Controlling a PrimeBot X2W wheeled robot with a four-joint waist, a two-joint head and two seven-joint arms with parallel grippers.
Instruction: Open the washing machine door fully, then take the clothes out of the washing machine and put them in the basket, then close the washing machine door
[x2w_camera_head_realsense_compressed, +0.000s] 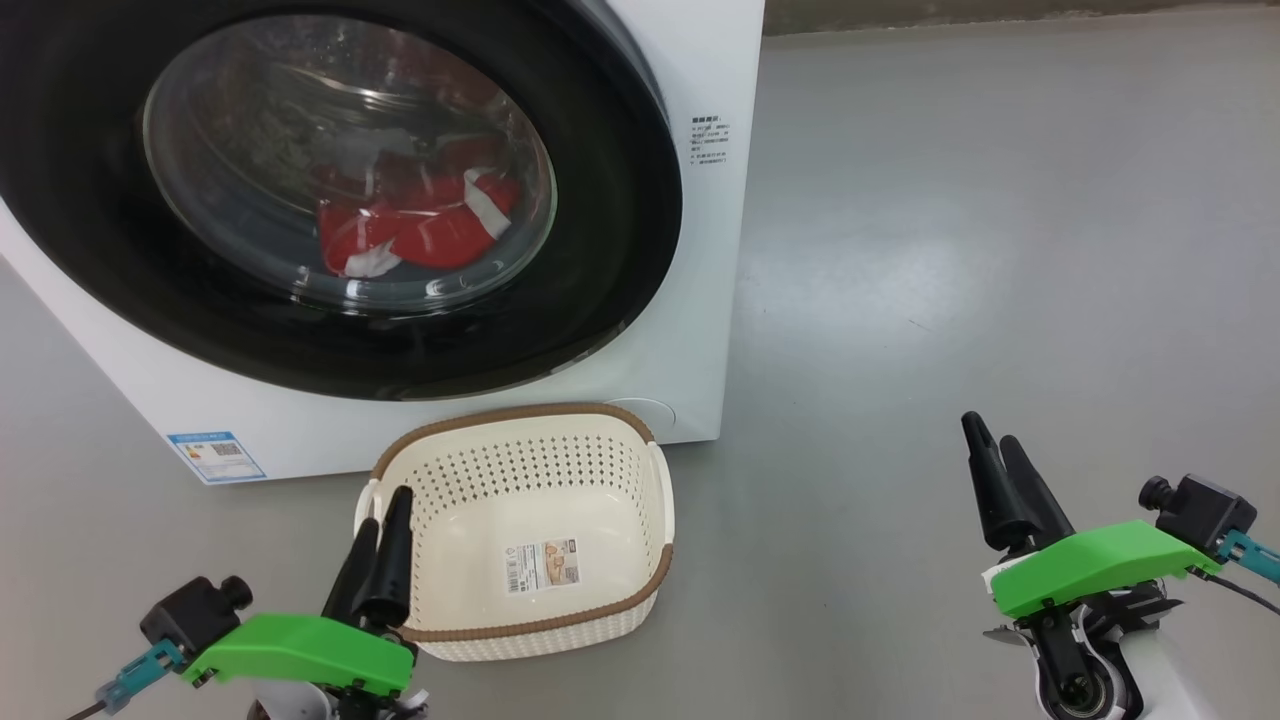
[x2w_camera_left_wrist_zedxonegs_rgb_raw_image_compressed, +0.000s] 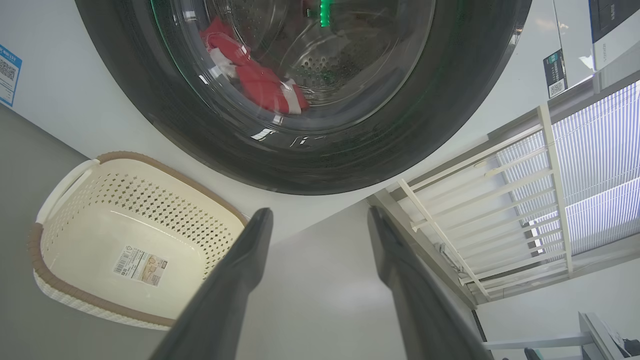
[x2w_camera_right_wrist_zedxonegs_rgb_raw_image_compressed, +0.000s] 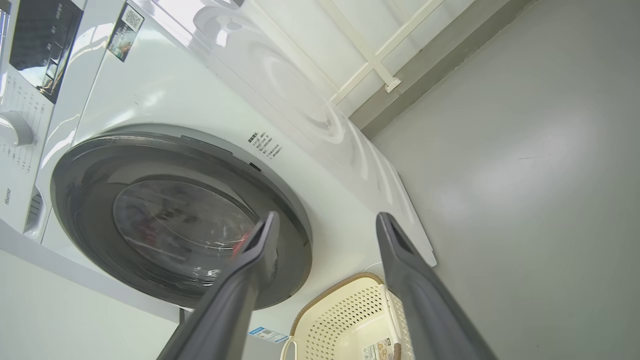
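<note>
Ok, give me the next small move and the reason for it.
Probably bring the right tool up to the black rim of the washing machine door to start opening it. The door is shut with the clothes behind its glass, the basket is empty, and that tool is open, holding nothing.

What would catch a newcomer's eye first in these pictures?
The washing machine door, a shut glossy black ring at the head view's upper left, with bright red clothes behind its glass. Below it on the grey floor sits the empty cream basket, the green-shelled left gripper beside it and the right gripper at lower right.
</note>
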